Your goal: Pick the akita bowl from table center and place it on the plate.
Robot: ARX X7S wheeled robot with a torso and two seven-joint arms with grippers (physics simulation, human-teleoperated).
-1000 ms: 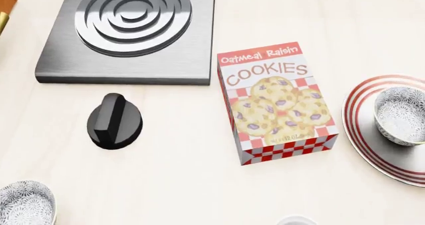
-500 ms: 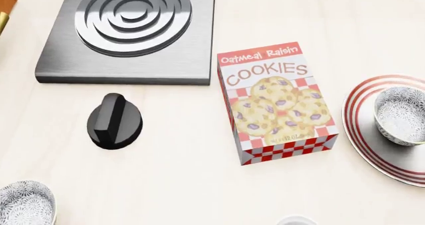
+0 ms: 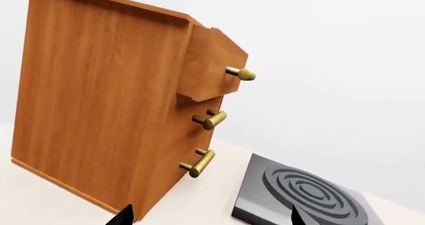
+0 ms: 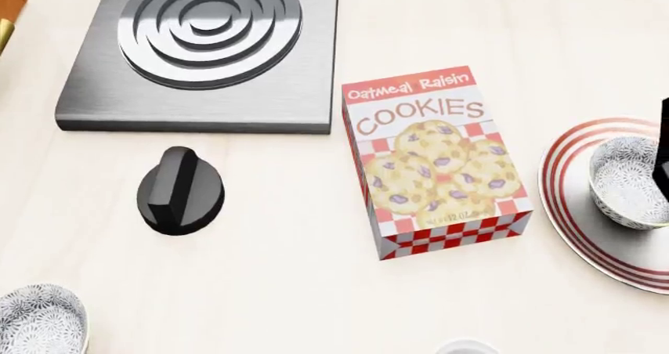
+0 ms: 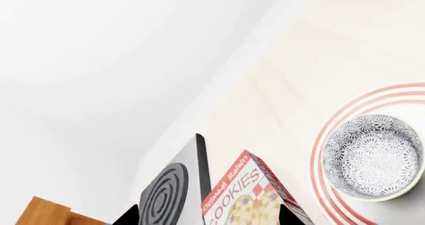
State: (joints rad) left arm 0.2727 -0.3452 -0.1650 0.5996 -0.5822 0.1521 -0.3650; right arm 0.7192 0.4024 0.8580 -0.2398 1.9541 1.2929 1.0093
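- An akita bowl sits upright on the plate at the right edge of the head view, mouth facing up. Being round, it has no long axis to speak of; it rests toward the plate's far side rather than dead centre.
- The right wrist view shows the same bowl from above, its speckled inside open to the camera, ringed by the plate's red bands.
- A second bowl of the same pattern stands upright at the near left corner of the worktop — well apart from the plate.
- Between the two lies a cookie box, flat and just beside the plate's left rim. It is the nearest thing to the plate.
- A black knob lies left of the box; behind it sits a grey hob slab with concentric rings.
- A sliver of a white rim shows at the head view's bottom edge, too cropped to identify.
- A dark part of the right arm cuts in at the head view's right edge, over the plated bowl. Only dark tips of the right fingers show — whether they stand wide or narrow, I cannot tell.
- The left wrist camera faces a wooden drawer cabinet with brass handles, top drawer pulled out; the left fingers' tips barely show, their state unclear.
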